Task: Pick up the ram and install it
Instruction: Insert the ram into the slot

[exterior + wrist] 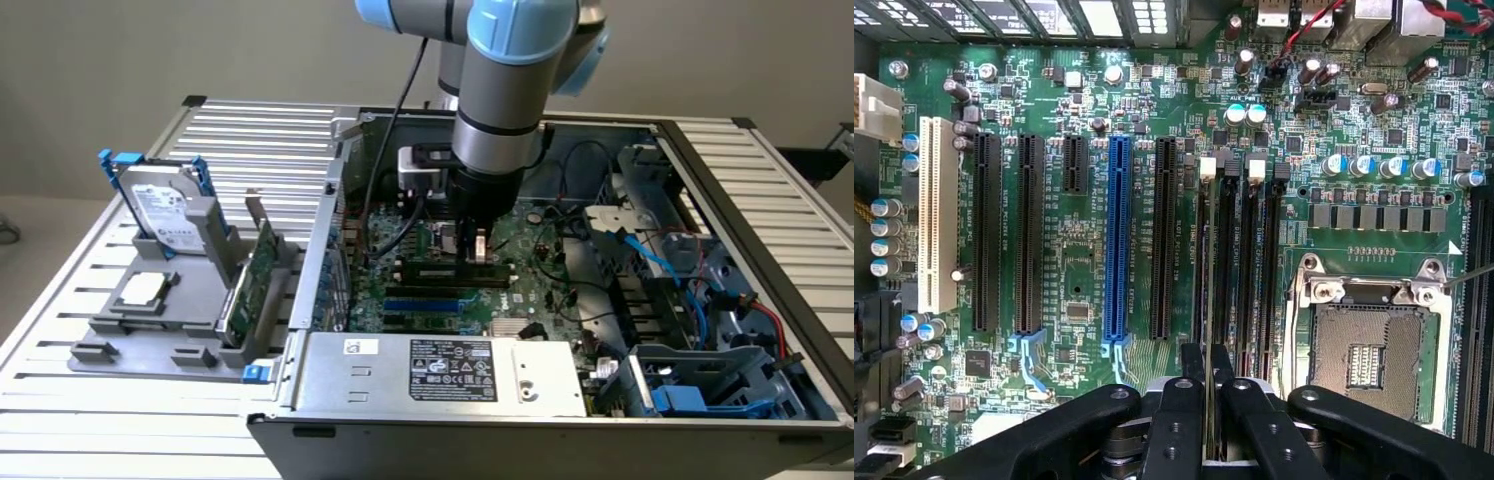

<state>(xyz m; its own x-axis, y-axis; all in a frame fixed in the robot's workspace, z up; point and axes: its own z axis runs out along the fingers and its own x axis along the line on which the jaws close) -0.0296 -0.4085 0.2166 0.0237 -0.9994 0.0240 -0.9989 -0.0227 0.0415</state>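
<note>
Gripper [1208, 364] clenched on the thin green ram stick [1208, 270], edge-on, lined up along black memory slots [1242, 270] of green motherboard [1074, 110]; can't tell if seated.

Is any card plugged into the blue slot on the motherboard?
No, the wrist view shows the blue slot empty along its whole length.

An open computer case [534, 436] sits on the slatted counter [254, 140], with its power supply [441, 368] at lower centre. At the exterior view's left, a gray holder [127, 330] props up a hard drive [167, 210] and an expansion card [254, 275].
</note>
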